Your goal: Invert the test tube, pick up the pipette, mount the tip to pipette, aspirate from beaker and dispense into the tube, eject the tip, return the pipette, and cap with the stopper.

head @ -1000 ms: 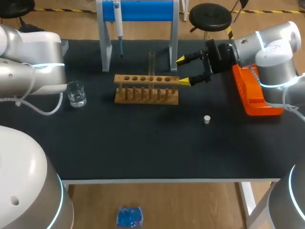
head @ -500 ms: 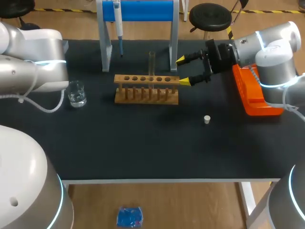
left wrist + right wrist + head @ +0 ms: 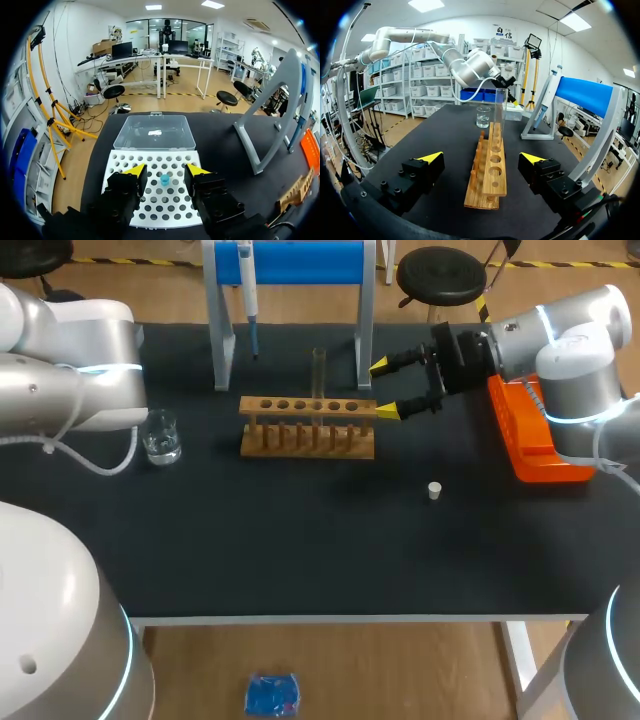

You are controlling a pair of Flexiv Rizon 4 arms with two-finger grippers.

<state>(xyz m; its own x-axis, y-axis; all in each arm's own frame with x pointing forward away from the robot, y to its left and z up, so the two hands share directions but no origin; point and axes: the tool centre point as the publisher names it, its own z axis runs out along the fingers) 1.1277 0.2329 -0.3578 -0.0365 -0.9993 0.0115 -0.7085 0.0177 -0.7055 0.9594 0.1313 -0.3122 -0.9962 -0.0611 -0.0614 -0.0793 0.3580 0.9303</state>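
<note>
1. Since a second ago only the left arm has moved: in the head view its body has come a little closer to the beaker. The right arm, tube and rack are unchanged.
2. The left gripper is open and holds nothing. It hovers over a white perforated tray, with a small blue piece lying between its fingers.
3. The right gripper is wide open and empty, level with the end of the wooden rack.
4. The test tube stands upright in the rack, ahead of the right gripper. The pipette hangs on the blue stand behind the rack. The stopper lies apart on the table.
5. The tube looks settled, so I judge closing the left gripper on the small blue piece to be next. The left arm should approach the piece squarely, close on it firmly and lift straight out of the tray. It must keep clear of the stand's legs and of the tube.
</note>
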